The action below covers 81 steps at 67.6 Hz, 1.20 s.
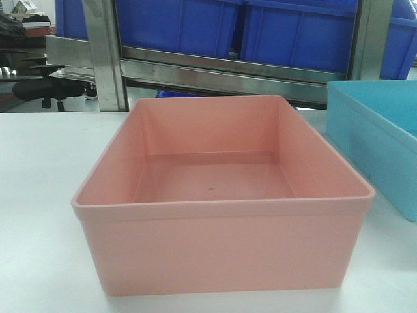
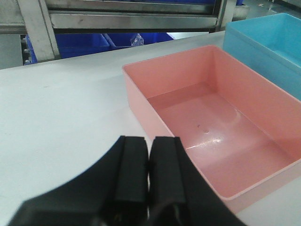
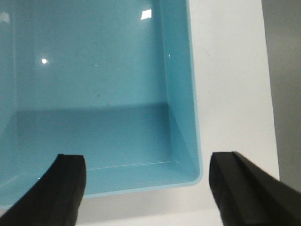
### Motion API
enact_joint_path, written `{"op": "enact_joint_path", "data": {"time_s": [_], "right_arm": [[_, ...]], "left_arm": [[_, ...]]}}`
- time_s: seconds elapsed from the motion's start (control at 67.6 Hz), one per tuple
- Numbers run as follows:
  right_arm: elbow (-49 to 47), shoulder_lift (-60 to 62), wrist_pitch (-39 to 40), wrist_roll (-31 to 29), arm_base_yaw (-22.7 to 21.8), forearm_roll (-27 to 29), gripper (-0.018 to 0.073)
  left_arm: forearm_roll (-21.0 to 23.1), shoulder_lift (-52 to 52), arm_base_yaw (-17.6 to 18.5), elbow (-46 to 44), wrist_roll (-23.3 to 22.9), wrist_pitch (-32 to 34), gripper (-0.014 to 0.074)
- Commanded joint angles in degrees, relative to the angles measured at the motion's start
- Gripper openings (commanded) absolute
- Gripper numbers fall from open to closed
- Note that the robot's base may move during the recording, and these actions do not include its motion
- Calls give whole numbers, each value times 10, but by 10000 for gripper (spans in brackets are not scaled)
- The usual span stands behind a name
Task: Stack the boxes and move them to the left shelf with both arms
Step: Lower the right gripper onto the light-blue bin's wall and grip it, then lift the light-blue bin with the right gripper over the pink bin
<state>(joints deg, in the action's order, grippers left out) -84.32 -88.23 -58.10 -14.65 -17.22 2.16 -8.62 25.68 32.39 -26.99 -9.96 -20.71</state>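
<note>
Showing the salmon-pink tub (image 1: 221,195) on the tabletop (image 1: 39,195), cyan tub (image 1: 378,130) just right of it. My left gripper (image 2: 149,141), jaws together and empty, is near its left wall; my right gripper (image 3: 148,157), jaws wide, is over the cyan tub.

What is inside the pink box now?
The pink box is empty: only its bare floor shows, with tiny marks. In the front view, its near inner wall is hidden.

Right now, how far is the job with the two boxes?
Nothing is done yet: the pink box and blue box stand side by side, unstacked. In hand: the open right gripper hovers over the blue box's rim; the left gripper is shut, empty. Left: stacking, moving to the shelf.
</note>
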Motion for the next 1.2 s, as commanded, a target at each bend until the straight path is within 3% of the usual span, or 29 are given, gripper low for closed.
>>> {"op": "enact_joint_path", "data": {"time_s": [0.0, 0.104, 0.326, 0.77, 0.873, 1.051, 1.184], "right_arm": [[-30, -14, 34, -65, -27, 53, 570], [-53, -67, 55, -123, -49, 98, 570], [-120, -163, 97, -210, -61, 99, 570], [-147, -273, 128, -211, -76, 98, 561], [-147, -277, 135, -211, -83, 98, 432], [-147, -278, 142, -211, -90, 98, 48], [-147, -284, 141, -211, -90, 99, 55]], "left_arm": [[-5, 3, 3, -16, 0, 43, -8], [-5, 3, 3, -16, 0, 43, -8], [-5, 4, 3, -16, 0, 43, -8], [-5, 4, 3, -16, 0, -6, -8], [-5, 4, 3, -16, 0, -8, -8], [-5, 4, 3, -16, 0, -8, -8], [-5, 4, 3, -16, 0, -8, -8]]}}
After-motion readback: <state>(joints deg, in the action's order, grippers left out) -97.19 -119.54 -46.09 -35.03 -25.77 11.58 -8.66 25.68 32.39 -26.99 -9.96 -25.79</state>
